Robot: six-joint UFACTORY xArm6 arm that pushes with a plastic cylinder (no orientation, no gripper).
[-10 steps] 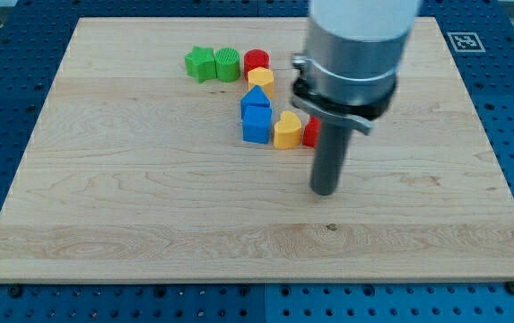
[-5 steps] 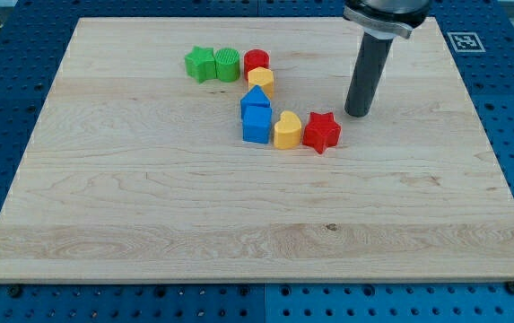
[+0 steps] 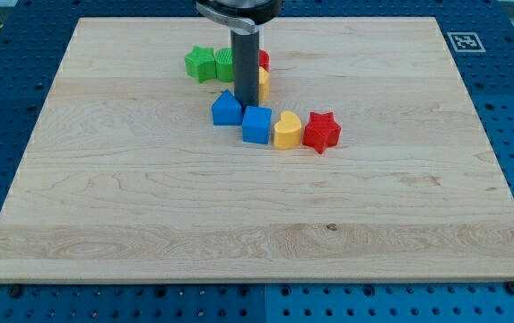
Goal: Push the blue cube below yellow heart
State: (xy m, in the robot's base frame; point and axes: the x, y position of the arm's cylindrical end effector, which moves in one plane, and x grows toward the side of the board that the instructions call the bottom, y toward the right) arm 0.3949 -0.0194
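Observation:
The blue cube (image 3: 257, 124) sits on the wooden board (image 3: 149, 206), touching the left side of the yellow heart (image 3: 286, 131). A red star (image 3: 321, 132) touches the heart's right side. My tip (image 3: 246, 105) stands just behind the blue cube, between it and a second blue block with a peaked top (image 3: 227, 108), which lies to the tip's left. The rod hides part of the blocks behind it.
A green star (image 3: 200, 64) and a green ridged cylinder (image 3: 224, 63) stand at the view's top. A red cylinder (image 3: 262, 60) and a yellow block (image 3: 263, 82) peek out to the right of the rod.
My tip has moved from right of the red star across to the left, now behind the blue cube. The peaked blue block has been shoved left, out from behind the cube.

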